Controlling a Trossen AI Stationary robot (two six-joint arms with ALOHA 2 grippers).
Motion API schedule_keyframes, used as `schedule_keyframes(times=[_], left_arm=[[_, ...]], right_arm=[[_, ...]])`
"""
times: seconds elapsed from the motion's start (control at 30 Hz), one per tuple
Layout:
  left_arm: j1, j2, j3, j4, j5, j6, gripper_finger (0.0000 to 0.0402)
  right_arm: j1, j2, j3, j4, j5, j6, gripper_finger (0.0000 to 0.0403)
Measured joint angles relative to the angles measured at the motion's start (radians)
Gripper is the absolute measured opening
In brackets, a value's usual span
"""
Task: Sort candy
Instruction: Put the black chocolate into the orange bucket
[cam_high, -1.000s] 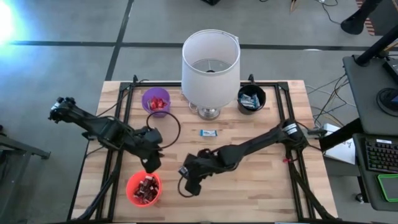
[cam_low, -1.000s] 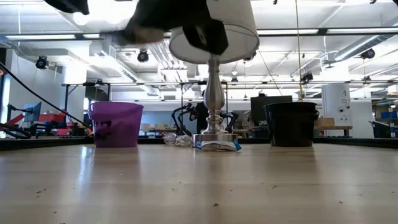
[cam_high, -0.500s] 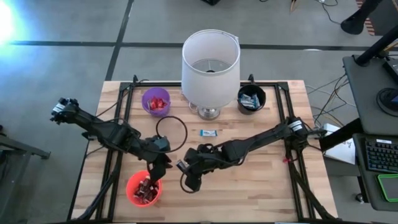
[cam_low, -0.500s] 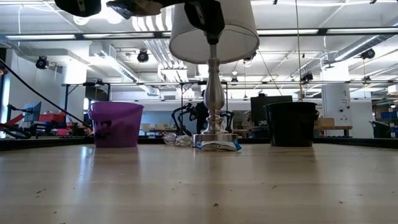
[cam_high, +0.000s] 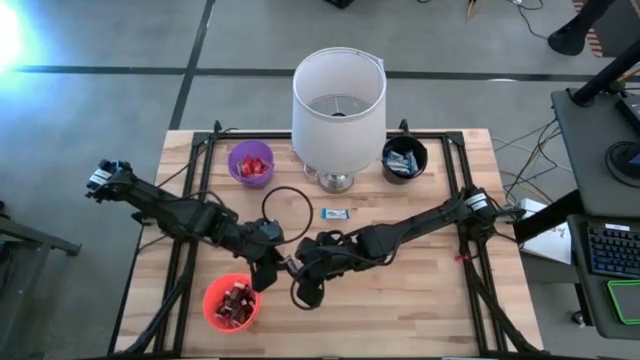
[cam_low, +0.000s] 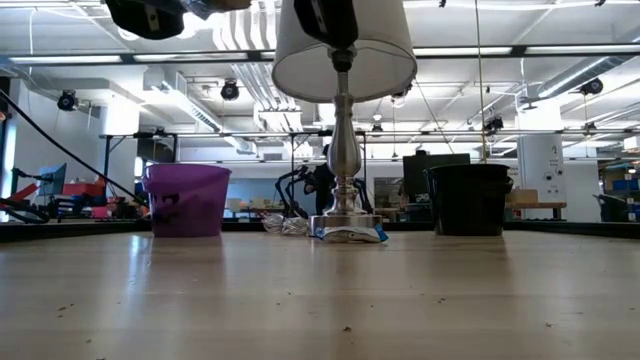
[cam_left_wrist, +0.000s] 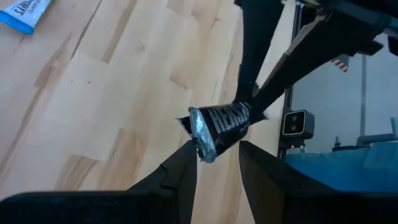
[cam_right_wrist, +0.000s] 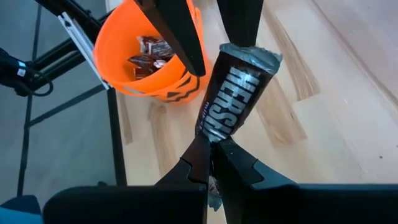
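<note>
1. Swung away from above red cup (cam_high: 231, 303) toward right gripper (cam_right_wrist: 211, 144): left gripper (cam_left_wrist: 214, 146); handover likely starting.
2. Clamped on dark bar (cam_right_wrist: 233, 93) at one end: right gripper; left fingers (cam_left_wrist: 183, 163) parted astride the other end, not yet closed.
3. Bare wood beneath; blue candy (cam_high: 335, 213) well apart.

A butcher-block wooden bench (cam_high: 400, 290) stands on a grey concrete floor (cam_high: 120, 110) crossed by dark lines. Behind it, an open workshop shows white ceiling beams (cam_low: 520, 50), hanging lights (cam_low: 230, 90) and distant desks (cam_low: 600, 212).
</note>
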Motion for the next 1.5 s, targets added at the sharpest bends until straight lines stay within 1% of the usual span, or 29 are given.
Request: schedule_keyframes(times=[0.2,0.43,0.77,1.07,1.17,1.23,1.37,1.5], left_arm=[[0.017,0.000,0.000,0.003,0.024,0.017,0.0102],[0.034,0.002,-0.002,0.068,0.076,0.059,0.0102],[0.041,0.005,-0.004,0.054,0.124,0.066,0.0102],[0.041,0.005,-0.011,0.055,0.126,0.070,0.0102],[0.043,0.005,-0.013,0.095,0.127,0.076,0.0102],[0.044,0.005,-0.013,0.123,0.147,0.087,0.0102],[0.044,0.005,-0.013,0.124,0.176,0.091,0.0095],[0.048,0.005,-0.013,0.125,0.177,0.090,0.0089]], right_arm=[[0.011,0.000,0.000,0.001,0.002,0.003,0.0008],[0.011,0.000,0.000,0.000,0.000,0.003,0.0008],[0.013,-0.002,0.000,-0.001,-0.001,0.002,0.0008],[0.018,-0.026,0.002,0.008,0.008,-0.001,0.0008],[0.019,-0.026,0.002,0.017,0.003,-0.008,0.0008],[0.020,-0.026,0.002,0.017,-0.001,-0.009,0.0008],[0.028,-0.026,0.002,0.018,0.000,-0.010,0.0008],[0.029,-0.032,0.002,0.023,0.004,-0.015,0.0008]])
